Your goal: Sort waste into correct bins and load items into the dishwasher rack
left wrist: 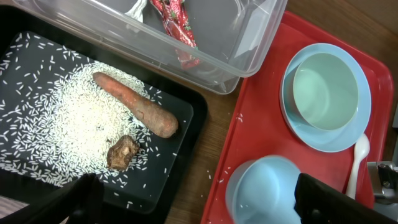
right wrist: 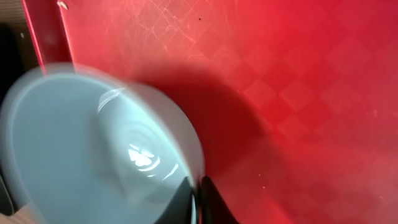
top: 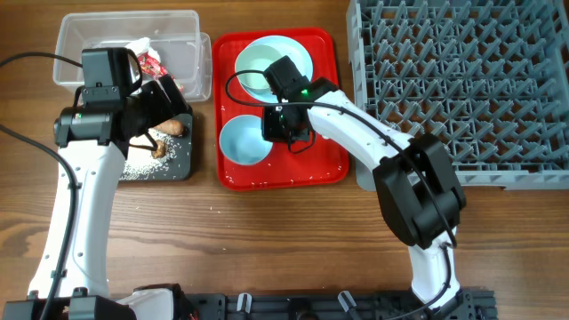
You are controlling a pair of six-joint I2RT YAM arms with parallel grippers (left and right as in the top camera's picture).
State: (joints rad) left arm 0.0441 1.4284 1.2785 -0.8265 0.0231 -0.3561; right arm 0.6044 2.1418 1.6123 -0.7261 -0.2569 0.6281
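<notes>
My right gripper [top: 283,126] [right wrist: 199,194] is shut on the rim of a pale blue bowl [top: 242,142] [right wrist: 87,155] [left wrist: 267,190], which looks blurred on the red tray [top: 307,164]. A second bowl [top: 271,62] [left wrist: 325,88] sits in the light-blue plate [top: 300,49] [left wrist: 323,140], with the white spoon [left wrist: 358,158] beside it. My left gripper [top: 175,111] [left wrist: 205,208] is open over the black tray [top: 178,167] [left wrist: 186,112], which holds rice [left wrist: 68,127], the carrot stick [left wrist: 137,107] and the brown lump [left wrist: 122,152]. The wrapper [top: 147,60] [left wrist: 177,28] lies in the clear tub [top: 98,36] [left wrist: 249,43]. The yellow cup is out of view.
The grey dishwasher rack [top: 462,89] stands at the right, its pegs bare. Loose rice grains lie on the red tray and on the wood between the two trays. Arm cables hang over the left side of the table.
</notes>
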